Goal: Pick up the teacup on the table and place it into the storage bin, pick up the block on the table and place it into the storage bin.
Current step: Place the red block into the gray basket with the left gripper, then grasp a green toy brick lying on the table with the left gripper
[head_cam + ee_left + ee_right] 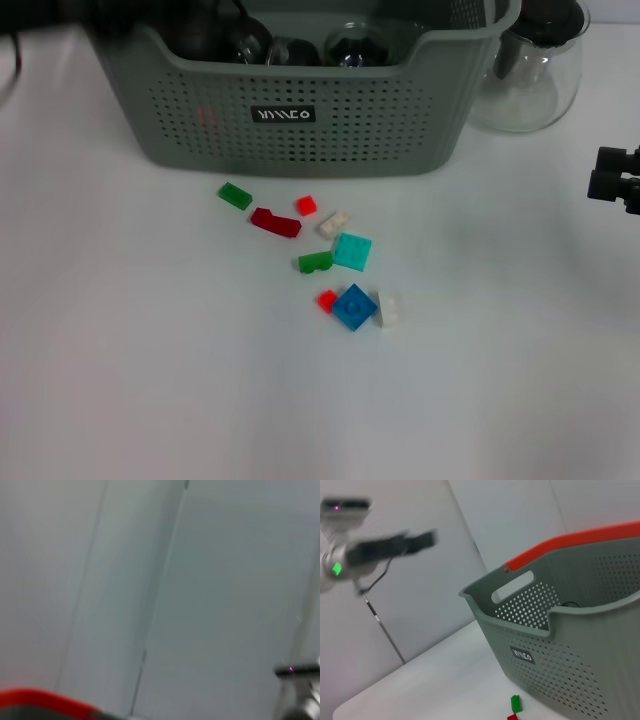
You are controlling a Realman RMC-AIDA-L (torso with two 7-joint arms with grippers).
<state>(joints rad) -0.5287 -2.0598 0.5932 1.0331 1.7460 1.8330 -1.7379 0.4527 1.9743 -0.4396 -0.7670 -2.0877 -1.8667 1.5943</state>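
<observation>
The grey-green perforated storage bin stands at the back of the white table, and its wall and cut-out handle fill the right half of the right wrist view. Inside it lie rounded clear glass pieces that look like teacups. Several small blocks lie in front of the bin: green, dark red, teal, blue. The green block also shows at the bin's foot. My left gripper hangs blurred in the air high to the left of the bin. My right gripper sits at the right edge, away from the blocks.
A clear glass pitcher stands right of the bin at the back. A red rim shows on the bin. More small blocks, red and white, lie among the others. The left wrist view shows mostly wall.
</observation>
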